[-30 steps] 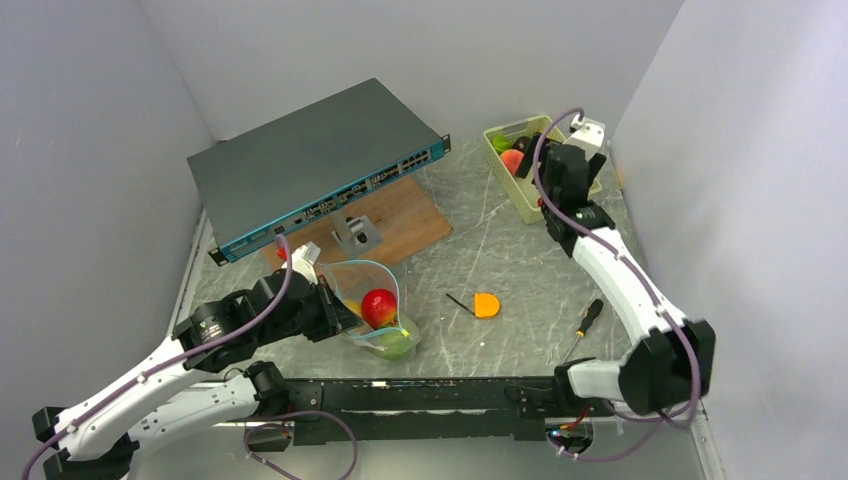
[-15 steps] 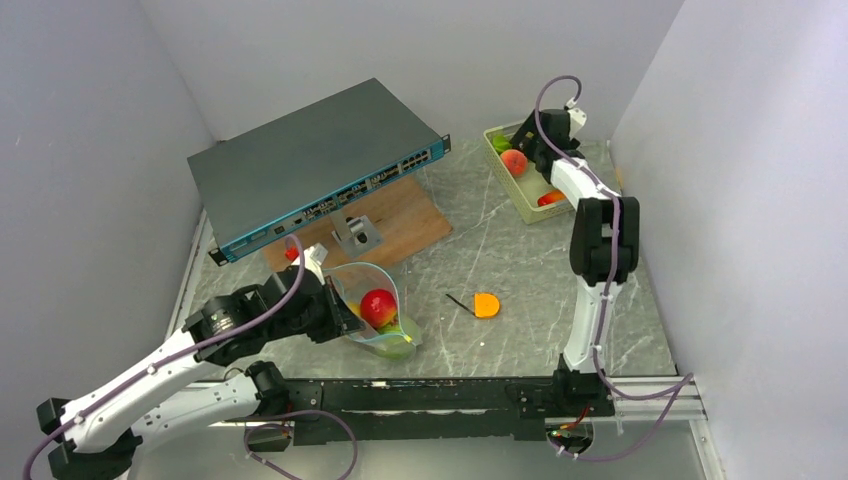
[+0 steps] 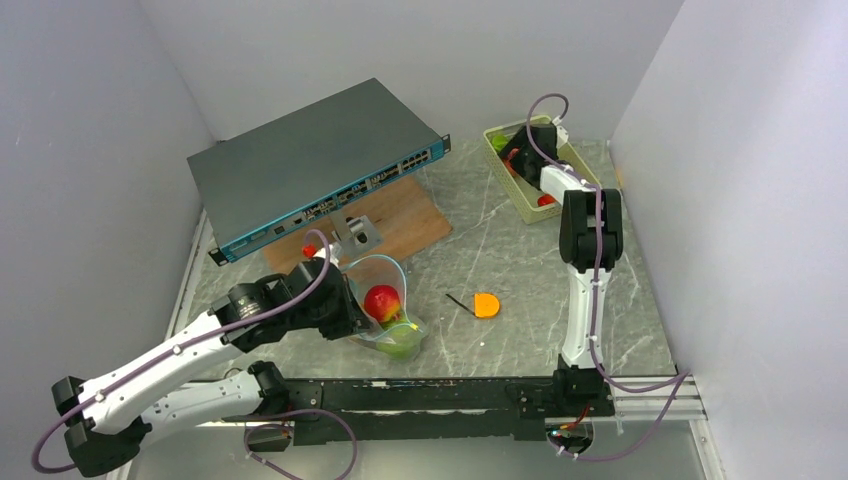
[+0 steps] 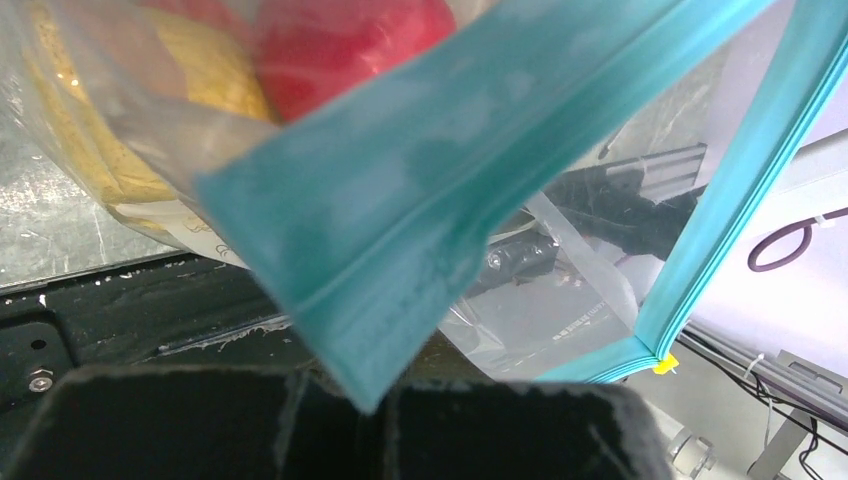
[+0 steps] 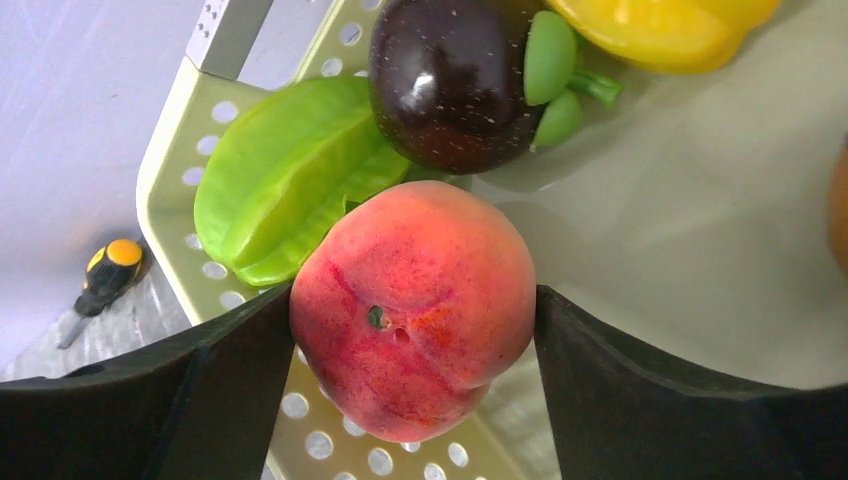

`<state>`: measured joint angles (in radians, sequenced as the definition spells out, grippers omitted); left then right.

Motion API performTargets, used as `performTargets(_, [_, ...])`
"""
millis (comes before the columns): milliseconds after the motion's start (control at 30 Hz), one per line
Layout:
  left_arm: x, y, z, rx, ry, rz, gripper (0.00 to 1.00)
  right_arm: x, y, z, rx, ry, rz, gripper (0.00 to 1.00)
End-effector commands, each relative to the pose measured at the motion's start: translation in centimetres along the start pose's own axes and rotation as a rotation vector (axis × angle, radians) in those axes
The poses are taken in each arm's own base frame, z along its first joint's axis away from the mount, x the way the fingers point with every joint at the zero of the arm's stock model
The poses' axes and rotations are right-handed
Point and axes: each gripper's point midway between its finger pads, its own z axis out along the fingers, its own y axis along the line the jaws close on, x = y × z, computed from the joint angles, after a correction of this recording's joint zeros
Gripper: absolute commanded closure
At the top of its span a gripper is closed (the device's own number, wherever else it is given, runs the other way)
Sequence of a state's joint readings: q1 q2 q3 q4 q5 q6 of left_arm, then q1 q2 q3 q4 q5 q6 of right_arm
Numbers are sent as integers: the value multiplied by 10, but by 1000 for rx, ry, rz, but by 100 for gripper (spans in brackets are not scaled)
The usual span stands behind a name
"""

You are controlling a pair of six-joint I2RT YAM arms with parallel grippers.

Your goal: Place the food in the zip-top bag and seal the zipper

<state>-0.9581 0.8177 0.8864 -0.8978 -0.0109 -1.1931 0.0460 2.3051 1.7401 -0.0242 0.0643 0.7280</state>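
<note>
Grey marble tabletop [image 3: 520, 270] lies under both my arms. My left gripper [image 4: 385, 425] is pinched on the zipper [image 4: 400, 250] and holds up the bag [image 3: 388, 272], which stands with its mouth open near the table's front left. An apple [image 3: 381, 302] and a yellow piece [image 4: 215, 75] sit inside. My right gripper [image 3: 522, 152] reaches into the basket [image 5: 175, 170] at the far right. Its fingers press both sides of a peach [image 5: 412, 310], which sits beside a starfruit [image 5: 290, 180] and a mangosteen [image 5: 450, 80].
</note>
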Motion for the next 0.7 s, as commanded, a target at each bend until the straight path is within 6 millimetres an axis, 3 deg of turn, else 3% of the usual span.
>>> performTargets(0, [-3, -18, -10, 63, 0, -2, 100, -5, 24, 4, -140, 28, 34, 22])
performTargets(100, [-3, -14, -13, 67, -11, -14, 100, -16, 35, -7, -194, 28, 26, 36])
performTargets(233, [-1, -11, -16, 85, -17, -27, 100, -40, 50, -30, -231, -15, -4, 45])
performTargets(400, [0, -9, -16, 104, -25, -32, 100, -72, 72, -75, -282, -89, -65, 47])
performTargets(500, [-4, -8, -16, 114, -56, -35, 100, -89, 74, -102, -291, -123, -78, 47])
performTargets(667, [-6, -8, -17, 130, -74, -32, 100, -85, 80, -152, -382, -144, -55, 48])
